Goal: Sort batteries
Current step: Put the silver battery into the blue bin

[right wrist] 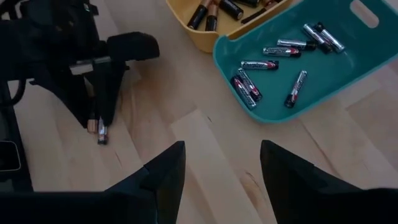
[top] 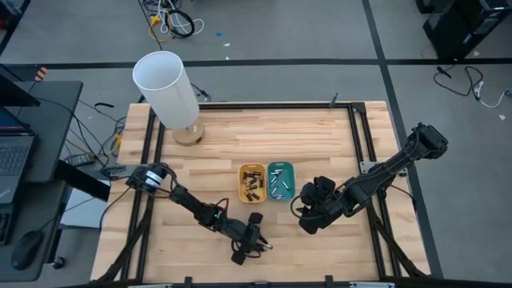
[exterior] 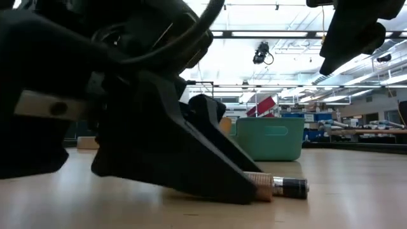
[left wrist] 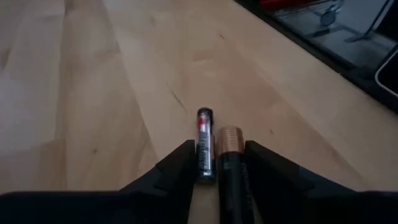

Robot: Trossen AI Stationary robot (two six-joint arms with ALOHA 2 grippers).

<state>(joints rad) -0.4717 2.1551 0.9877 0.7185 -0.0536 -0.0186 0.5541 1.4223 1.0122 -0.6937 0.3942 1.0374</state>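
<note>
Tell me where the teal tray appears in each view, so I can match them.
High view: teal tray at table centre, right of the yellow tray.
Low view: teal tray in the background, centre-right.
Left wrist view: not in it.
Right wrist view: teal tray, slim batteries inside.
Shared landmark: left gripper over two batteries.

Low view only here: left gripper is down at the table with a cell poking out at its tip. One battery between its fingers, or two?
Observer: Two. A slim battery and a thicker copper-topped battery lie side by side inside the open left gripper.
Operator: Where do slim ones go?
Observer: The teal tray holds slim cells; the yellow tray holds thicker cells.
Operator: Right arm?
Observer: The right gripper hovers open beside the teal tray, holding nothing.
</note>
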